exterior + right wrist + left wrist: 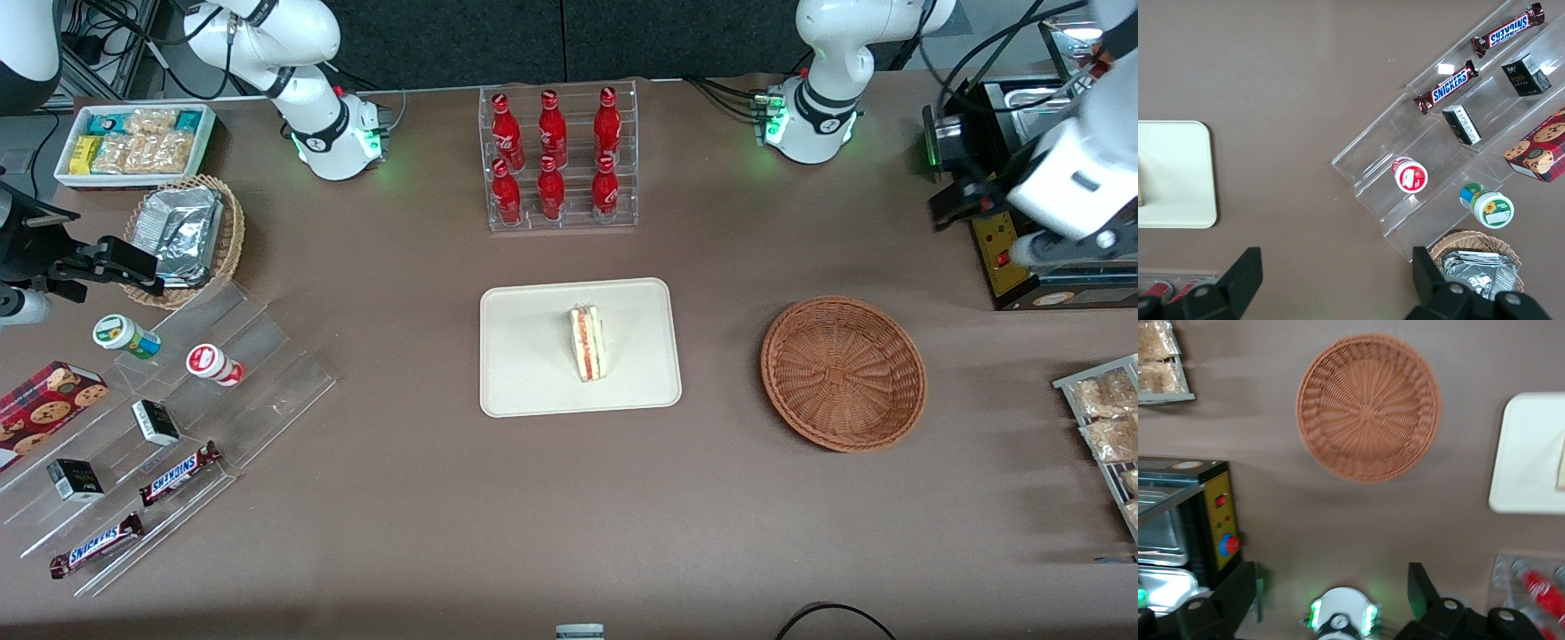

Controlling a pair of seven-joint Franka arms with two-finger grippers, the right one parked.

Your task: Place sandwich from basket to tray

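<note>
White-bread sandwich (588, 343): lies on the tray near its middle, filling edge facing up; well apart from the end effector, toward the parked arm's end of the table.
Tray (533, 373): cream, flat on the table, between the basket and the clear stepped display; its rounded corner shows in the left wrist view (1528, 453).
Basket (843, 373): reddish-brown wicker, holds nothing, beside the tray and closer to the end effector than the tray is; it appears above the end effector's fingers in the left wrist view (1368, 407).
End effector (1331, 593): raised above the table at the working arm's end, its two dark fingers (1421, 590) spread wide with nothing between them.
Bottle rack (560, 158): clear, six red bottles, farther from the front camera than the tray.
Table (569, 498): brown covering.
</note>
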